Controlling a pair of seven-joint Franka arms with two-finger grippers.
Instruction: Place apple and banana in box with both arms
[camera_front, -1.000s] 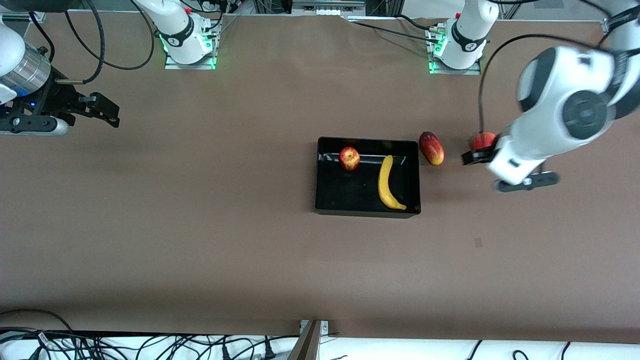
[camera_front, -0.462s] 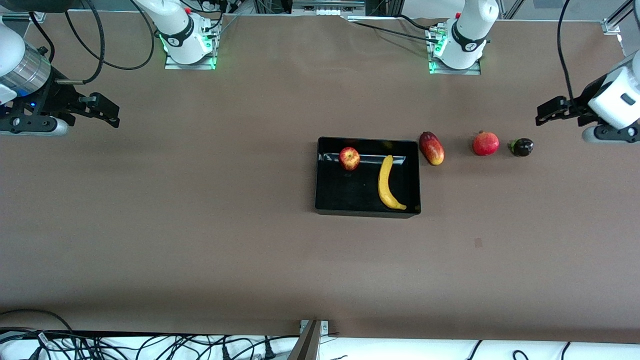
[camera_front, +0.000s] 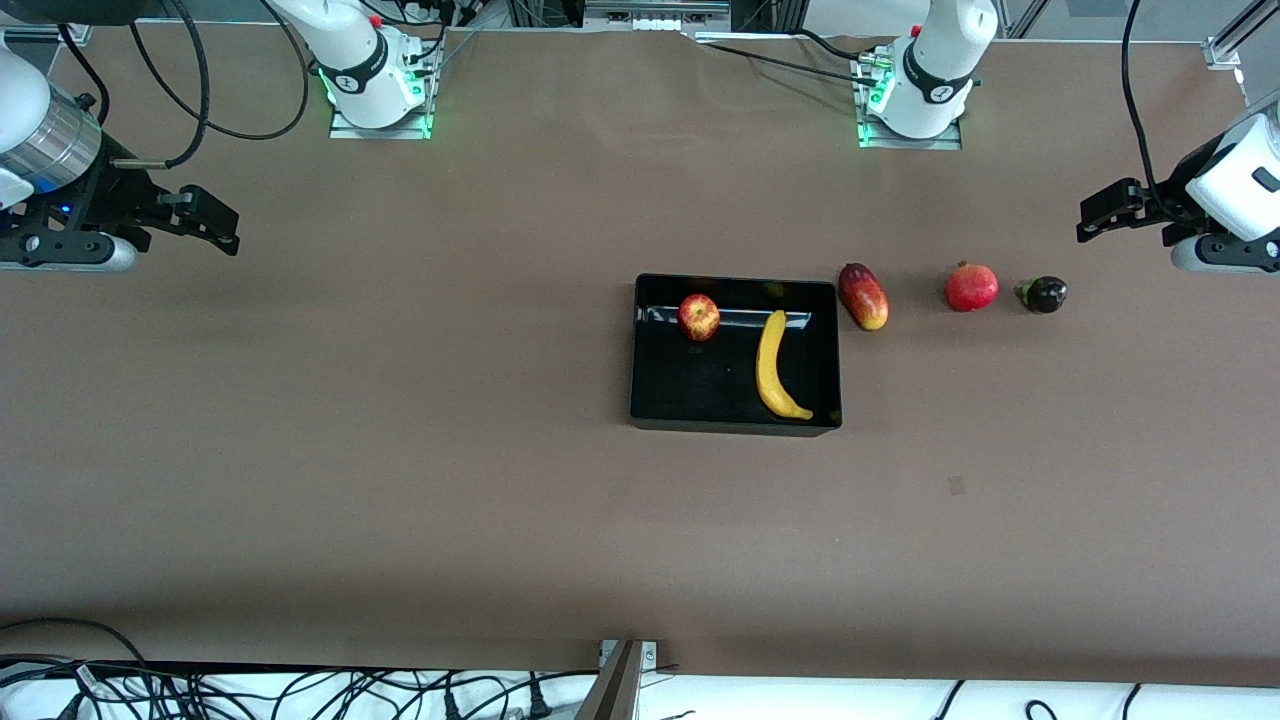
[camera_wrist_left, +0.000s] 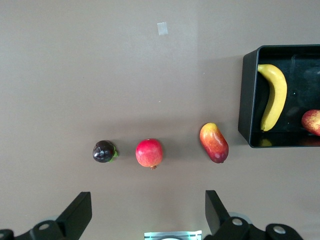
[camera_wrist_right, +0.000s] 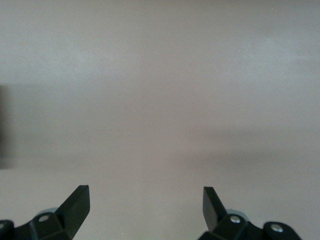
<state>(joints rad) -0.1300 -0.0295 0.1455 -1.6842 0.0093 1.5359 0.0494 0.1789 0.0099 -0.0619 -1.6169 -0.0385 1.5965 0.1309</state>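
Observation:
The apple (camera_front: 699, 317) and the banana (camera_front: 773, 366) lie in the black box (camera_front: 734, 422) at the table's middle. In the left wrist view the banana (camera_wrist_left: 273, 96) and the edge of the apple (camera_wrist_left: 312, 121) show in the box (camera_wrist_left: 244, 100). My left gripper (camera_front: 1110, 214) is open and empty, up in the air at the left arm's end of the table; its fingers (camera_wrist_left: 80, 214) frame bare table. My right gripper (camera_front: 205, 218) is open and empty at the right arm's end; its wrist view (camera_wrist_right: 145, 207) shows bare table only.
A red-yellow mango (camera_front: 863, 296), a round red fruit with a crown tip (camera_front: 971, 287) and a small dark fruit (camera_front: 1043, 294) lie in a row beside the box toward the left arm's end. They also show in the left wrist view.
My left arm has swung away from over the round red fruit out to the left arm's end of the table, uncovering the red and dark fruits. The right arm has not moved.

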